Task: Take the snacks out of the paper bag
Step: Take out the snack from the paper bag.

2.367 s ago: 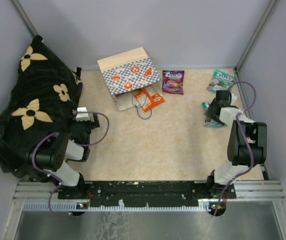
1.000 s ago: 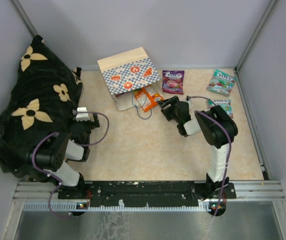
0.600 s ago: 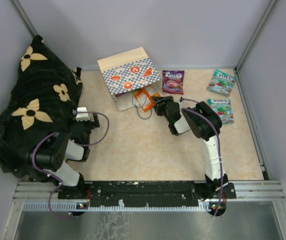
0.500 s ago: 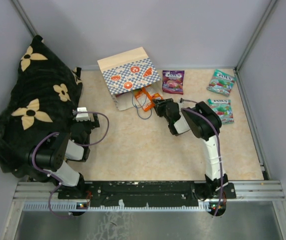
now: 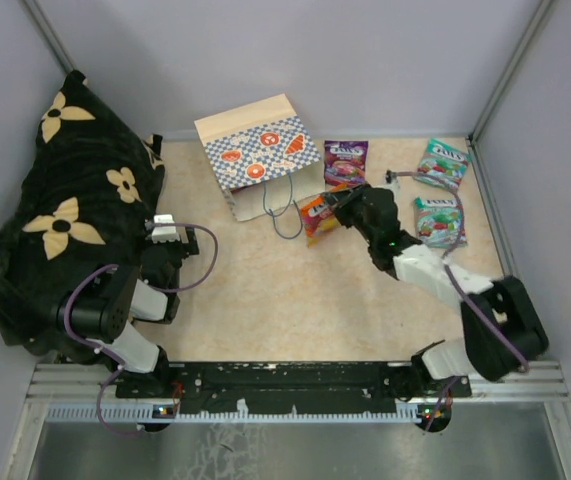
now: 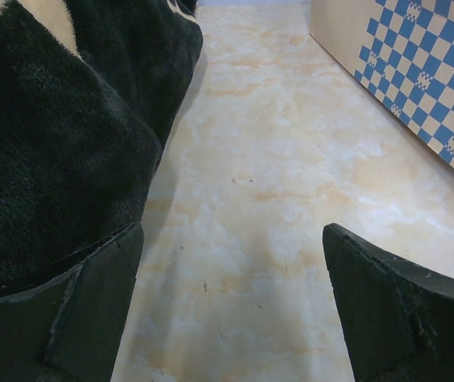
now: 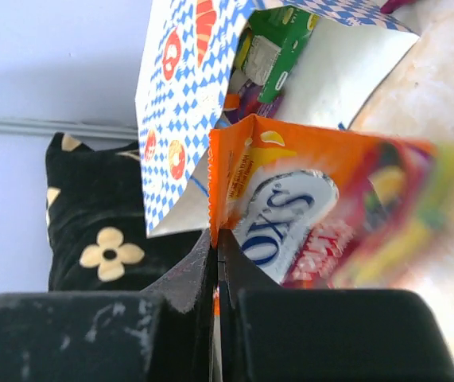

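Your right end effector [image 7: 217,239] clenches the edge of the glossy orange candy pouch [image 7: 314,211], just outside the blue-checkered cream paper bag [image 7: 163,143]. Likely light, floppy, slippery: hold its seam. Your left end effector [image 6: 230,239] gapes empty.

A big soft black cloth with cream flowers [image 5: 65,210] lies in a heap on the left side of the pale tan bench [image 5: 285,300]. The bench top has cloudy marks like stone. The cloth leans against the left wall. Plain grey-blue walls [image 5: 365,60] stand around the bench. A silver metal rail [image 5: 305,385] runs along the near edge. Thin grey metal poles [image 5: 510,68] go up in the back corners.
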